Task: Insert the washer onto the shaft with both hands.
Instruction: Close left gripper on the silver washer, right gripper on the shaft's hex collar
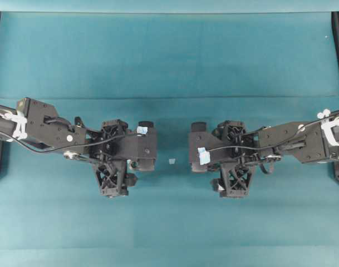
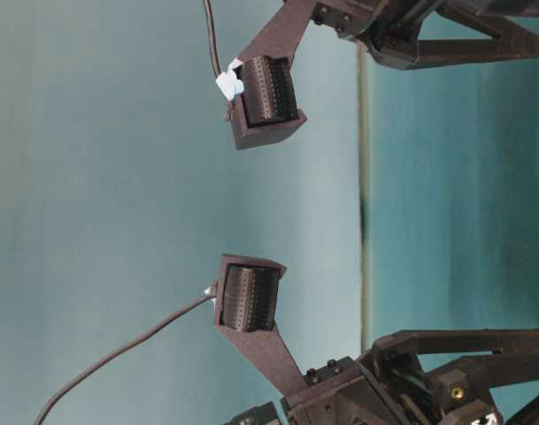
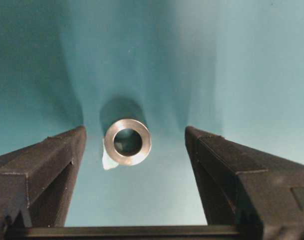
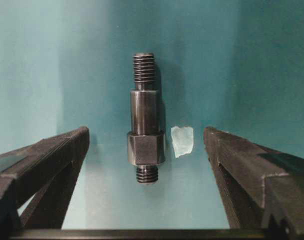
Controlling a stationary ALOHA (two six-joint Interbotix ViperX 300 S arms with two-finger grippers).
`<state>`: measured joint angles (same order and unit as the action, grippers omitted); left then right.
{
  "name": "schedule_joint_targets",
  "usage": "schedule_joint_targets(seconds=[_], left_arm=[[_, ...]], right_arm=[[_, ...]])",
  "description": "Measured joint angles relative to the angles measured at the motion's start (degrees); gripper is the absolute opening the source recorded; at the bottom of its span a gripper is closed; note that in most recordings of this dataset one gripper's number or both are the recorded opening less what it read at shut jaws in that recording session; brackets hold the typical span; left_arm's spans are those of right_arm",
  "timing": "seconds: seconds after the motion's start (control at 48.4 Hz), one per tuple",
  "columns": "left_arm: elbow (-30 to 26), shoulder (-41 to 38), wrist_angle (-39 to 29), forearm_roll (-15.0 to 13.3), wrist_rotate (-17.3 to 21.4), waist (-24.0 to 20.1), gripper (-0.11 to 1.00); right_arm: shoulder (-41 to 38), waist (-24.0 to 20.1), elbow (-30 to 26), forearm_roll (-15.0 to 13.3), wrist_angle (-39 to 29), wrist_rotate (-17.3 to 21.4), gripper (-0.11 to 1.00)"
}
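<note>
1. Washer (image 3: 127, 141): a small, thick-walled silvery ring lying on the bench (image 3: 231, 75), between the fingers of the left end effector (image 3: 135, 145) and touching neither; a white tape scrap (image 3: 108, 160) pokes out at its lower left edge.
2. Handling: hard, stiff, light and smooth, so likely to skid or flip under a pinch; squeezing across its outer rim seems safest, leaving the hole free.
3. Shaft (image 4: 145, 117): a dark stepped rod lying on the bench, threaded at both ends with a six-sided collar toward the near end, between the fingers of the right end effector (image 4: 147, 145); another tape scrap (image 4: 182, 141) lies just right of the collar.
4. Handling: rigid, heavier, prone to rolling; the flat-sided collar offers the surest hold, keeping the long far end bare.
5. Both end effectors stand wide open, holding nothing.
6. From overhead, the washer shows as a small ring beside the left end effector's finger.
</note>
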<state>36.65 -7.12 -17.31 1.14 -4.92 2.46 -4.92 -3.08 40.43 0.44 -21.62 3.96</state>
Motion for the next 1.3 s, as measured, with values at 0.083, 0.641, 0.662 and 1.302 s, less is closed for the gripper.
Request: schedule_joint_targets(seconds=[0.083, 0.641, 0.662, 1.302], left_arm=[[0.0, 0.0, -0.44, 0.0, 0.0, 0.0, 0.83], [0.0, 0.0, -0.88, -0.09, 0.0, -0.09, 0.83], [0.0, 0.0, -0.79, -0.09, 0.0, 0.0, 0.83], [0.0, -0.09, -0.62, 0.0, 0.0, 0.0, 0.83]], right_arm=[[-0.09, 0.0, 0.0, 0.0, -0.09, 0.0, 0.81], [0.0, -0.44, 0.09, 0.18, -0.26, 0.0, 0.8], [0.0, -0.44, 0.09, 0.18, -0.26, 0.09, 0.8], [-0.09, -0.35, 0.18, 0.18, -0.26, 0.09, 0.79]])
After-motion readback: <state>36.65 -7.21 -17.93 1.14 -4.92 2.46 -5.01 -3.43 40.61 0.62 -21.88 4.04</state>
